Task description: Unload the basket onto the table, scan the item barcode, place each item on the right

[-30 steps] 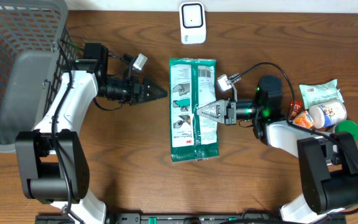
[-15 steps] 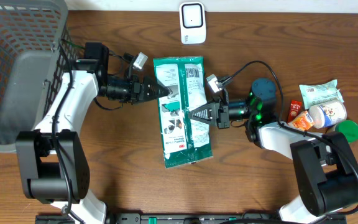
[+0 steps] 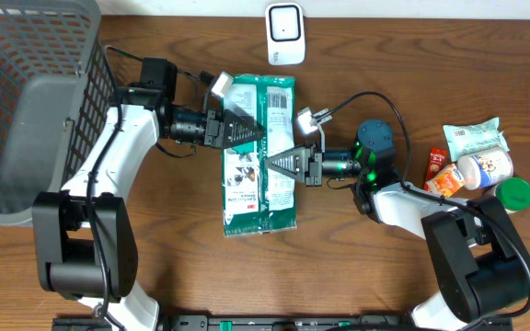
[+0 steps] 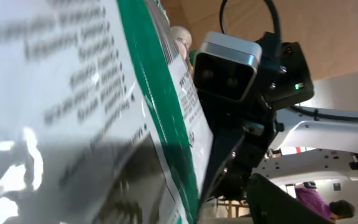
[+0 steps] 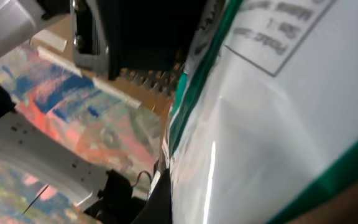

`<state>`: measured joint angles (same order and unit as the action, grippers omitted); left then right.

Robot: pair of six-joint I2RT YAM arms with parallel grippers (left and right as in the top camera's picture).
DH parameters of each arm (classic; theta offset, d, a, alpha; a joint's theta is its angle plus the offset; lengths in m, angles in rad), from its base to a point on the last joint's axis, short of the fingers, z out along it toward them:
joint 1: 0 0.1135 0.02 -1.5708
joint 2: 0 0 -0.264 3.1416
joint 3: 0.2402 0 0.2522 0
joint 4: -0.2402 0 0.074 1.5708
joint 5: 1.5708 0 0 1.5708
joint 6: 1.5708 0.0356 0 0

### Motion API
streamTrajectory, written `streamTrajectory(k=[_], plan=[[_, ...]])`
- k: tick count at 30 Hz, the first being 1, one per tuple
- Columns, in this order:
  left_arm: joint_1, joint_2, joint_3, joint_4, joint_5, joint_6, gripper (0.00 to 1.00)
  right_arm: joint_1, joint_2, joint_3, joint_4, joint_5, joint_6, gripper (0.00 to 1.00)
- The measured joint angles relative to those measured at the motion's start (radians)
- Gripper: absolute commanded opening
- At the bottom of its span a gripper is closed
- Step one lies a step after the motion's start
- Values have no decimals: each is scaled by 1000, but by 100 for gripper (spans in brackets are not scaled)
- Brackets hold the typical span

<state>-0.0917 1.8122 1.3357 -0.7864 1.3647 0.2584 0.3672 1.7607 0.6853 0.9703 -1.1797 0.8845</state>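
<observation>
Flat green-and-white pouch (image 3: 260, 198) (print side up), lengthwise, near white scanner (image 3: 284, 34)

The overhead view is bright and evenly lit from above and sharp throughout, with short soft shadows on the wooden table (image 3: 366, 276) beneath the arms and a faint sheen on the green-and-white packet (image 3: 260, 175). In the left wrist view the packet (image 4: 67, 106) sits so close to the lens that its print smears, with pale glare patches at the lower left, while the right arm (image 4: 284, 68) behind it is darker but crisper. The right wrist view is softest: the packet (image 5: 291, 124) is out of focus with a thin glare streak, and the left background is smeared colour.
</observation>
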Motion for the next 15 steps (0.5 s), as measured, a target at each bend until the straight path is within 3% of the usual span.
streamTrajectory(k=[15], plan=[[0, 0, 0, 33, 17, 4, 49, 12, 0, 0, 0, 101, 52, 1]])
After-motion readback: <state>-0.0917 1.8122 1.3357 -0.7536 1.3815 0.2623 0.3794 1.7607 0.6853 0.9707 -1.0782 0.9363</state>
